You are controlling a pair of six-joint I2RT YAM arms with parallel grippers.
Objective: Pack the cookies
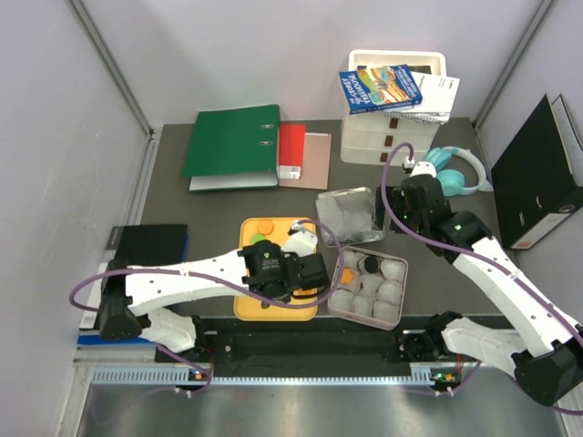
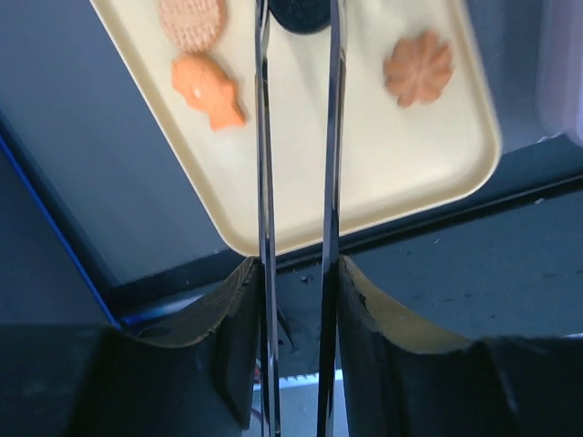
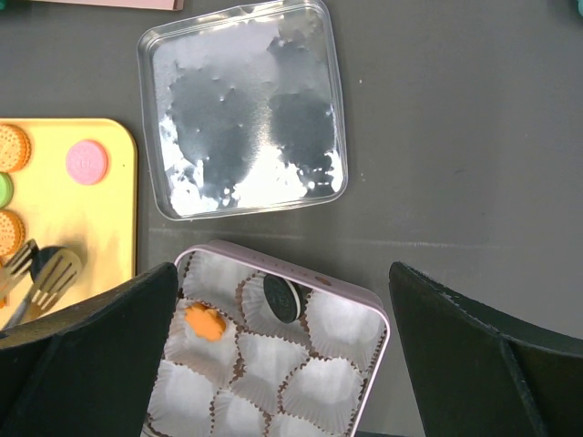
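My left gripper (image 1: 305,269) (image 2: 296,269) is shut on metal tongs (image 2: 264,137). The tong tips straddle a black cookie (image 2: 301,14) on the yellow tray (image 1: 250,305); I cannot tell whether they pinch it. Orange cookies lie beside the tongs: a round one (image 2: 191,20), a fish shape (image 2: 209,89) and a flower (image 2: 417,68). The pink tin (image 1: 399,314) (image 3: 351,293) of white paper cups holds an orange flower cookie (image 3: 205,321) and a black cookie (image 3: 284,299) standing on edge. My right gripper (image 1: 410,205) (image 3: 282,273) is open and empty near the tin's back edge.
The tin's clear lid (image 3: 244,109) lies on the table behind the tin. A pink cookie (image 3: 86,162) and orange cookies (image 3: 11,146) lie at the tray's far end. A green binder (image 1: 232,141), white drawers (image 1: 392,109), headphones (image 1: 455,168) and a black binder (image 1: 542,173) stand around the back.
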